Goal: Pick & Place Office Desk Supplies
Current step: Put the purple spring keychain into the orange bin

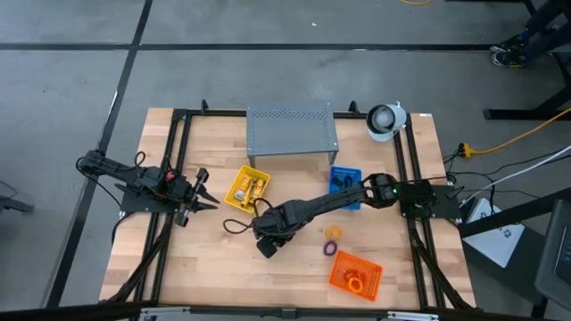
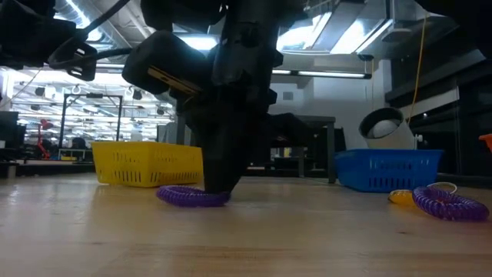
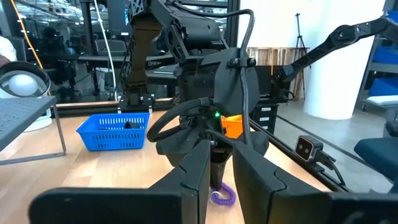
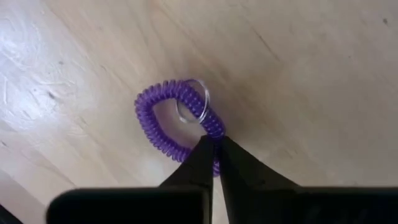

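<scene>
In the high view the right gripper (image 1: pixel 266 247) sits at lower centre of the frame, its arm reaching in from the right across the wooden table (image 1: pixel 214 267). The right wrist view shows its two dark fingers (image 4: pixel 200 163) pinched together on the coil of a purple loop (image 4: pixel 163 121) (a coiled band with a small metal ring on it), which lies flat on the wood. In the low view the same loop (image 2: pixel 192 195) lies at centre left under the gripper's tip.

A second purple loop (image 2: pixel 450 204) and a yellow loop (image 2: pixel 401 197) lie at the low view's lower right, touching each other as far as that angle shows. The yellow tray (image 1: pixel 248 188), blue tray (image 1: pixel 344 185) and orange tray (image 1: pixel 355 274) hold other small supplies.

The left gripper (image 1: pixel 202 189) waits at centre left of the high view, jaws slightly apart around nothing.
</scene>
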`<action>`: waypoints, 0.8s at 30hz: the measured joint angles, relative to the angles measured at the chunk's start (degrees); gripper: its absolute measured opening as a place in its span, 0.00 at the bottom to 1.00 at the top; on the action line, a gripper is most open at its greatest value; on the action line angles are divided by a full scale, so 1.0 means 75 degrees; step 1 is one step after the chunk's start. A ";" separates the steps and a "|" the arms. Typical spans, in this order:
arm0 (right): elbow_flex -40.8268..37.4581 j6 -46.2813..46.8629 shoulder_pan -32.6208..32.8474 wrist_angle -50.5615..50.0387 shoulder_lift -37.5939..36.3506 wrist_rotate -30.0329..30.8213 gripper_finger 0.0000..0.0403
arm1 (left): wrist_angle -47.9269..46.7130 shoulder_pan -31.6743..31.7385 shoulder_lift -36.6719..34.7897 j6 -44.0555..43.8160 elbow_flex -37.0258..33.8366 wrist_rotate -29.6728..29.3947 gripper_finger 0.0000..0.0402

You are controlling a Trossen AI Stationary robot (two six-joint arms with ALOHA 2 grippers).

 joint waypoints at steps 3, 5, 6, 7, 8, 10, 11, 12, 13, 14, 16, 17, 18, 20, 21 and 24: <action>0.0000 -0.0013 -0.0006 0.0009 0.0001 -0.0166 0.05 | 0.0000 0.0000 0.0000 0.0000 0.0002 -0.0002 0.16; 0.0000 -0.0015 -0.0003 0.0006 0.0003 -0.0228 0.03 | 0.0000 0.0000 0.0000 0.0000 0.0001 -0.0001 0.16; 0.0000 -0.0016 0.0000 0.0006 -0.0002 -0.0284 0.02 | 0.0000 0.0000 0.0000 0.0000 0.0002 -0.0002 0.16; 0.0000 -0.0040 0.0000 0.0003 -0.0031 -0.0329 0.02 | 0.0000 0.0000 0.0000 0.0000 0.0000 -0.0003 0.16; -0.0003 -0.0041 0.0005 0.0013 -0.0053 -0.0373 0.01 | 0.0000 0.0000 0.0000 0.0000 0.0003 0.0000 0.16; 0.0041 -0.0048 0.0015 0.0032 -0.0165 -0.0525 0.01 | 0.0000 0.0000 0.0000 0.0000 0.0000 0.0000 0.16; 0.0115 -0.0098 0.0023 0.0042 -0.0237 -0.0579 0.01 | 0.0000 0.0000 0.0000 0.0000 0.0001 0.0000 0.16; 0.0201 -0.0147 0.0044 0.0063 -0.0326 -0.0595 0.01 | 0.0000 0.0000 0.0000 0.0000 0.0001 -0.0001 0.16; 0.0284 -0.0180 0.0052 0.0072 -0.0433 -0.0591 0.01 | 0.0000 0.0000 0.0000 0.0000 0.0000 -0.0001 0.16; 0.0363 -0.0214 0.0053 0.0084 -0.0547 -0.0579 0.01 | 0.0000 0.0000 0.0000 0.0000 0.0003 -0.0003 0.16; 0.0557 -0.0302 0.0055 0.0234 -0.0729 -0.0515 0.01 | 0.0000 0.0000 0.0000 -0.0002 0.0000 0.0000 0.16; 0.0659 -0.0381 0.0055 0.0283 -0.0818 -0.0446 0.01 | 0.0000 0.0000 0.0000 0.0000 0.0000 0.0000 0.16; 0.0774 -0.0447 0.0055 0.0356 -0.0904 -0.0371 0.01 | 0.0000 0.0000 0.0000 0.0000 0.0002 0.0000 0.16; 0.0996 -0.0578 0.0052 0.0550 -0.1117 -0.0319 0.01 | 0.0000 0.0000 0.0000 0.0000 0.0003 -0.0003 0.17; 0.1113 -0.0626 0.0050 0.0547 -0.1229 -0.0327 0.01 | 0.0000 0.0000 0.0000 -0.0002 0.0002 -0.0002 0.17; 0.1362 -0.0782 0.0136 0.0425 -0.1527 -0.0325 0.01 | 0.0000 0.0000 0.0000 0.0000 0.0000 -0.0003 0.17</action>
